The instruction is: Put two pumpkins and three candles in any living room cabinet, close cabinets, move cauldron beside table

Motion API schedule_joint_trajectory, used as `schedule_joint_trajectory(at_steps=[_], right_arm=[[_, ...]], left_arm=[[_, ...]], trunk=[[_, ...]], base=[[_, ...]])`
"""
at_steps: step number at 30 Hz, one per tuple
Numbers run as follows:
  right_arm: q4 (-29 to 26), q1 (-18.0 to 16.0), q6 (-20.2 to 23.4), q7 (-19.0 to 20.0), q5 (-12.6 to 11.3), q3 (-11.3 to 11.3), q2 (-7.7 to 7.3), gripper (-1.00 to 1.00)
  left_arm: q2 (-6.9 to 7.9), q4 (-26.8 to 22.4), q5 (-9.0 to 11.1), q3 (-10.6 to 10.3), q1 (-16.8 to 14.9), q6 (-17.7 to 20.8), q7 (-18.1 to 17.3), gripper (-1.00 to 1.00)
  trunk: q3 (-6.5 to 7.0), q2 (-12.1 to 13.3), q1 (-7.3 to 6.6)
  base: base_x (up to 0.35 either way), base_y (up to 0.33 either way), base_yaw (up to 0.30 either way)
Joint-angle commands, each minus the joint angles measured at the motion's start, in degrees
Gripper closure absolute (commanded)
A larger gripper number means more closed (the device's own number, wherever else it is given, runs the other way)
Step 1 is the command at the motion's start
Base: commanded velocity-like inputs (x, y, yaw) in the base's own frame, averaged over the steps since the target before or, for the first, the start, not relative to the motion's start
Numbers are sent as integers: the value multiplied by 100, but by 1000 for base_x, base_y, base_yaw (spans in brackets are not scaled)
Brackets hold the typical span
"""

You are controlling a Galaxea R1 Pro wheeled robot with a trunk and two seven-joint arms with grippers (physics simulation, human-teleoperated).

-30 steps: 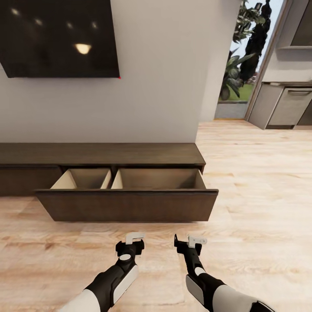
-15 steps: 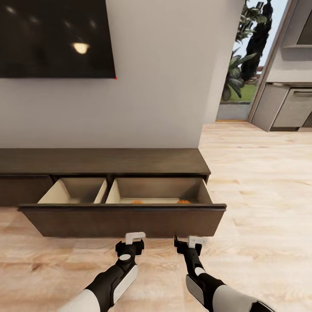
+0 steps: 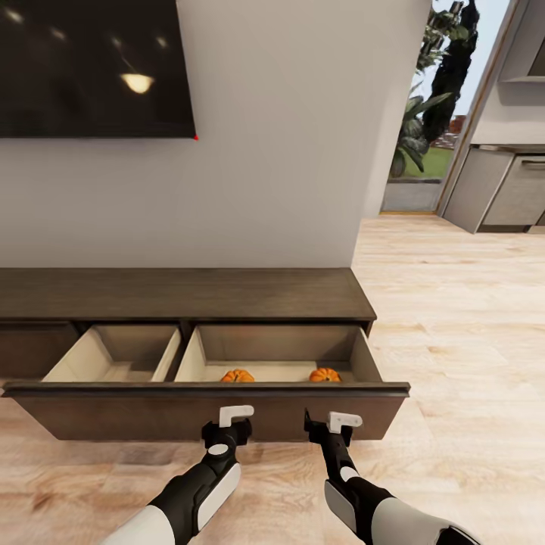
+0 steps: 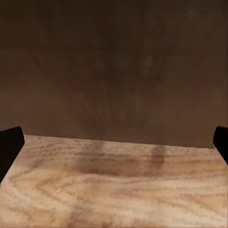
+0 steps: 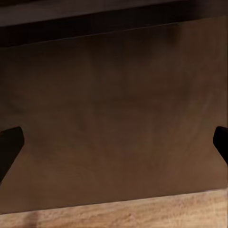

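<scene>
While both pumpkins [image 3: 238,375] lie inside, the drawer front [image 3: 113,412] faces both tools.

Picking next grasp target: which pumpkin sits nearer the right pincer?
The pumpkin by the drawer's right end, almost straight ahead of the right pincer; the other pumpkin lies further left.

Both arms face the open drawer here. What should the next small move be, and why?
Probably ease both arms forward to push the drawer front shut. Both pumpkins sit inside the right compartment, and the left end effector and right end effector are open, empty, right at its face. No candles visible, though.
</scene>
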Motion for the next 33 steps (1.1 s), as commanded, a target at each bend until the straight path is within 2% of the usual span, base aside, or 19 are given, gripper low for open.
schedule_joint_trajectory(at_steps=[1, 26, 33], right_arm=[[0, -3, -8, -48, -11, 48, 0, -100], [0, -1, -8, -48, -7, 47, 0, -100], [0, -2, -8, -48, -11, 45, 0, -100]], left_arm=[[5, -10, 19, -34, -5, 25, 48, -100], [5, -10, 23, -33, -5, 26, 45, -100], [5, -10, 25, -36, -5, 30, 45, -100]], trunk=[[-5, -2, 0], [-5, -2, 0], [-5, -2, 0]], base=[[98, 0, 0], [59, 0, 0], [144, 0, 0]])
